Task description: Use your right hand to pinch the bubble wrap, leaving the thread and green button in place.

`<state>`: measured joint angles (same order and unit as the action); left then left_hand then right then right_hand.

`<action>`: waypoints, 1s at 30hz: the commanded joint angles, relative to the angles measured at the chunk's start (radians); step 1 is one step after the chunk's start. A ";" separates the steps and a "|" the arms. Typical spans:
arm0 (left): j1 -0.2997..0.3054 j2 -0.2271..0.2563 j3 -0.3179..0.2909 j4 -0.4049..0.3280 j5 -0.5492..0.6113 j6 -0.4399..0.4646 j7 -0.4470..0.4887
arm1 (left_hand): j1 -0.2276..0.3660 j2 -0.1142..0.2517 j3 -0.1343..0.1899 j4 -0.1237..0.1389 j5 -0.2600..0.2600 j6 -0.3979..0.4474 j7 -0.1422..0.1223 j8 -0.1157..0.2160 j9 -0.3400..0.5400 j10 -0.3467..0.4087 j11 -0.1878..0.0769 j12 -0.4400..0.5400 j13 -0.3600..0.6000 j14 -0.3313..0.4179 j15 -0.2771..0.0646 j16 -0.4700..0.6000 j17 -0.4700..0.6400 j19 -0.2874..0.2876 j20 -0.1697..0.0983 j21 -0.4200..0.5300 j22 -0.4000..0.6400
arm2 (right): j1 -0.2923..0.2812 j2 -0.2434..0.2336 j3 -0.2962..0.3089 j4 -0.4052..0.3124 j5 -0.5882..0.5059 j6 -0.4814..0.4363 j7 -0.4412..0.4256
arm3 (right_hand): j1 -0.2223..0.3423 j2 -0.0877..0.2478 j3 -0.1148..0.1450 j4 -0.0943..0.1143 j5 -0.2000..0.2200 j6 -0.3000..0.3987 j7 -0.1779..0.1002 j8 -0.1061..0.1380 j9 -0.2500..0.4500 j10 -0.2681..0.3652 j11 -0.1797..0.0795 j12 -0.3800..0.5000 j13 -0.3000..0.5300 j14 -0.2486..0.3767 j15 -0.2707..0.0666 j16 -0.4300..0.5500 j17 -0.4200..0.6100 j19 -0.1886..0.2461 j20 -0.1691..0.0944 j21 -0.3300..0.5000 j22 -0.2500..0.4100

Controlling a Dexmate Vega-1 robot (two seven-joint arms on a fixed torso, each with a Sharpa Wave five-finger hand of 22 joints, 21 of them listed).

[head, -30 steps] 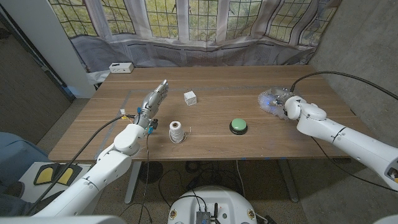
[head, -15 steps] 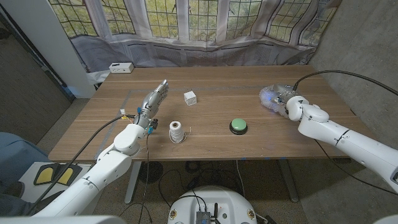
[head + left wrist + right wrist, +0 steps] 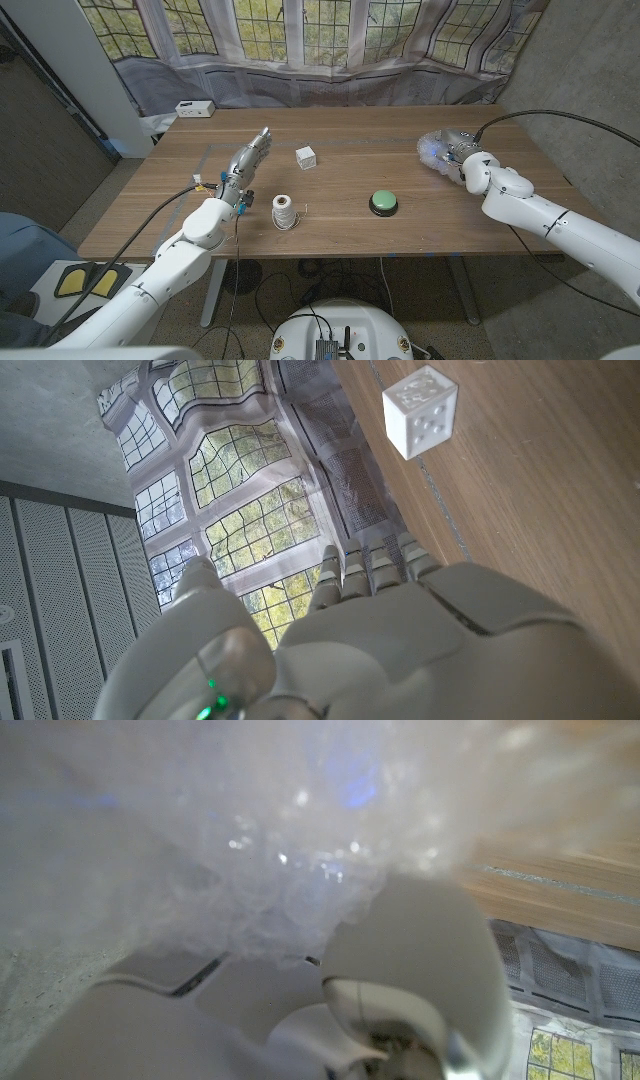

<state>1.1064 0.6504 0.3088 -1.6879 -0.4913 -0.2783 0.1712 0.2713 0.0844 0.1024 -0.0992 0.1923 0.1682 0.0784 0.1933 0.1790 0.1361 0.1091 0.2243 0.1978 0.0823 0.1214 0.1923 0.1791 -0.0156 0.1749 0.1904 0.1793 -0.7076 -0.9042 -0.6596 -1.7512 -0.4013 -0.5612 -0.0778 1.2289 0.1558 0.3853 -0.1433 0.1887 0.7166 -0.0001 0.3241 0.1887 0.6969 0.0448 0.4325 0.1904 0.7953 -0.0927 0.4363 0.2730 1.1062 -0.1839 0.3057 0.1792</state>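
Wooden table (image 3: pixel 340 235): L hand (image 3: pixel 247 161) at 10 o'clock, fingers straight and together, holding nothing, parked clear of work; thread (image 3: pixel 284 212) and green button (image 3: pixel 383 202) near centre, untouched; bubble wrap (image 3: pixel 434 152) at 2 o'clock, R hand (image 3: pixel 458 152) pinching it, apparently lifting.

Bubble wrap (image 3: pixel 270 840) right up against the right hand (image 3: pixel 300 1010), blurred, w/ blue glints in it. One of the fingers (image 3: pixel 415 955) touches the wrap's underside. Strip of wooden desk (image 3: pixel 560 880) beside it, patterned curtain (image 3: pixel 570 975) beyond.
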 commanded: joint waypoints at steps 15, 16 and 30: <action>-0.034 -0.010 0.015 0.024 0.000 0.000 -0.022 | -0.001 0.007 0.004 -0.002 -0.002 0.007 0.000 0.001 0.003 0.009 -0.004 -0.002 0.003 0.006 0.004 0.001 0.004 -0.003 0.009 0.007 0.002 | -0.097 -0.029 0.097 -0.167 -0.024 0.030 -0.143 | 0.003 -0.005 0.007 -0.008 0.006 -0.004 -0.003 -0.029 0.005 -0.016 -0.002 -0.034 0.005 -0.012 -0.035 -0.016 0.008 -0.025 0.006 -0.001 0.005; -0.034 -0.011 0.016 0.025 0.000 -0.001 -0.023 | -0.001 0.007 0.004 -0.002 -0.002 0.007 0.001 0.001 0.003 0.009 -0.004 -0.002 0.003 0.005 0.004 0.000 0.004 -0.003 0.009 0.007 0.002 | -0.101 -0.029 0.102 -0.167 -0.023 0.038 -0.151 | 0.003 -0.005 0.007 -0.008 0.006 -0.004 -0.004 -0.029 0.005 -0.015 -0.003 -0.035 0.005 -0.011 -0.035 -0.015 0.009 -0.025 0.006 -0.001 0.005; -0.030 -0.017 0.017 0.029 -0.001 -0.010 -0.018 | -0.001 0.008 0.004 -0.002 -0.002 0.011 -0.004 0.001 0.003 0.011 -0.004 -0.002 0.003 0.008 0.001 0.001 0.004 -0.002 0.018 0.008 0.002 | -0.146 -0.030 0.140 -0.193 -0.032 0.097 -0.200 | 0.060 0.002 0.008 -0.026 0.009 0.042 -0.020 -0.037 0.009 0.024 -0.014 -0.052 0.011 0.057 -0.090 0.033 0.053 -0.005 -0.023 0.024 0.013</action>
<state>1.0750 0.6375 0.3240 -1.6630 -0.4920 -0.2810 0.1512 0.2713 0.0843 0.1024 -0.0992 0.1923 0.1681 0.0784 0.1933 0.1790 0.1413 0.1035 0.2243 0.1977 0.0860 0.1250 0.1923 0.1791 -0.0147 0.1848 0.1904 0.1793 -0.8159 -0.9351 -0.5506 -1.9151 -0.4205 -0.5008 -0.2293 1.2619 0.1524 0.3969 -0.1647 0.1927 0.7420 -0.0180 0.2918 0.1934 0.7068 0.0314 0.3840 0.1973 0.8263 -0.0945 0.4475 0.3069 1.0927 -0.1925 0.3204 0.1864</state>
